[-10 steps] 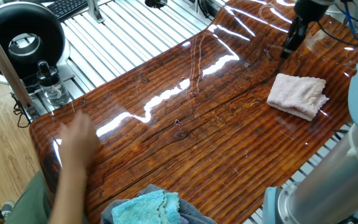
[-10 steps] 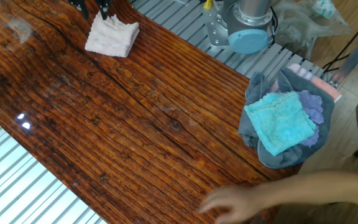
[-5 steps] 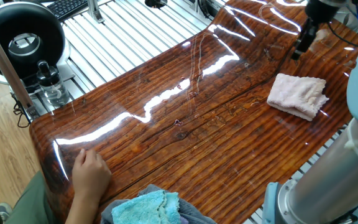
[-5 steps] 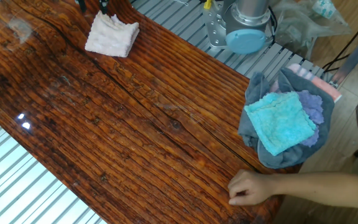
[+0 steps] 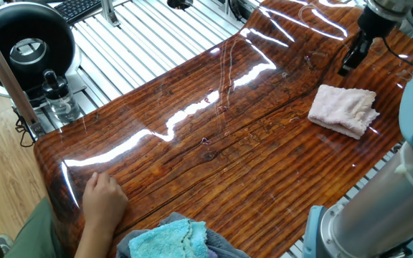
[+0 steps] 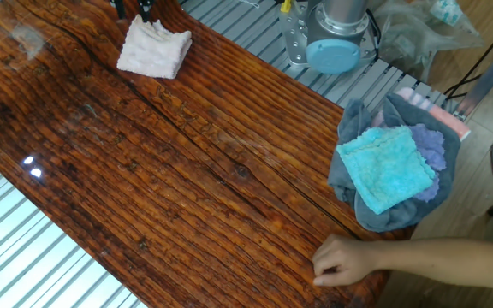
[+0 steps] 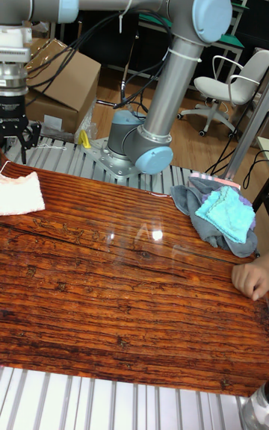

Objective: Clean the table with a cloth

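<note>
The pale pink cloth [image 5: 343, 109] lies folded on the glossy reddish-brown table [image 5: 214, 143], near its far right end. It also shows in the other fixed view as the cloth [image 6: 154, 51] and at the left edge of the tall view as the cloth [image 7: 18, 192]. My gripper [image 5: 346, 66] hangs just above and behind the cloth, not touching it. In the other fixed view the gripper [image 6: 133, 12] has two dark fingers apart, with nothing between them. The tall view shows the gripper [image 7: 16, 148] open above the cloth's back edge.
A person's hand [image 5: 104, 201] rests on the table's near end. A turquoise-blue cloth [image 6: 388, 167] lies on a grey and purple pile at that end's corner. The arm's base [image 7: 138, 148] stands on the ribbed metal frame beside the table. A black round device [image 5: 26, 39] sits beyond the frame.
My gripper has shifted sideways along the table's far end, closer to behind the cloth. The person's hand came to rest on the table's near end and stays there.
</note>
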Motion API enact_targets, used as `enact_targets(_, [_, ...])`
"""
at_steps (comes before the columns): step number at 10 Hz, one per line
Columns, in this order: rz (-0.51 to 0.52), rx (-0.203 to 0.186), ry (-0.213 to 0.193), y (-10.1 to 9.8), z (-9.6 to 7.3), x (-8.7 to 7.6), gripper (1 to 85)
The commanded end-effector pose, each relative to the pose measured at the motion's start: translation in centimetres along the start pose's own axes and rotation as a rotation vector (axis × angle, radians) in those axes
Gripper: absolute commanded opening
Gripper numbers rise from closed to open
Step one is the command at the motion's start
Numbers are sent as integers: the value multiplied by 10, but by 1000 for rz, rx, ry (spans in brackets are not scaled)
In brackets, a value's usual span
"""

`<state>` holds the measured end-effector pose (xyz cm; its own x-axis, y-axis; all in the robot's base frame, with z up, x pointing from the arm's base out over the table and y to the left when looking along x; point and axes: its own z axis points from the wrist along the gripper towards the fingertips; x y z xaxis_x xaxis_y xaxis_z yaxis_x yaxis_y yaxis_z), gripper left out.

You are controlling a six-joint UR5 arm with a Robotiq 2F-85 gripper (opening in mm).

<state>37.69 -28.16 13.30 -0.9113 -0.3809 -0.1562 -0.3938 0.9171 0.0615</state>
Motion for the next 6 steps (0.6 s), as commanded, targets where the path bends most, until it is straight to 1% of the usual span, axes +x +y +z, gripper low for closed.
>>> enact_targets(1, [19, 24, 99, -4, 2, 29, 510])
enact_targets(2, [33, 13, 118, -1, 1, 34, 510])
enact_targets(3, [49, -5, 121, 4, 1, 35, 510])
enact_targets(4, [55, -33, 133, 12, 0, 38, 513])
enact_targets(5, [44, -26, 139, 10, 0, 39, 513])
enact_targets(6, [47, -52, 109, 17, 22, 29, 563])
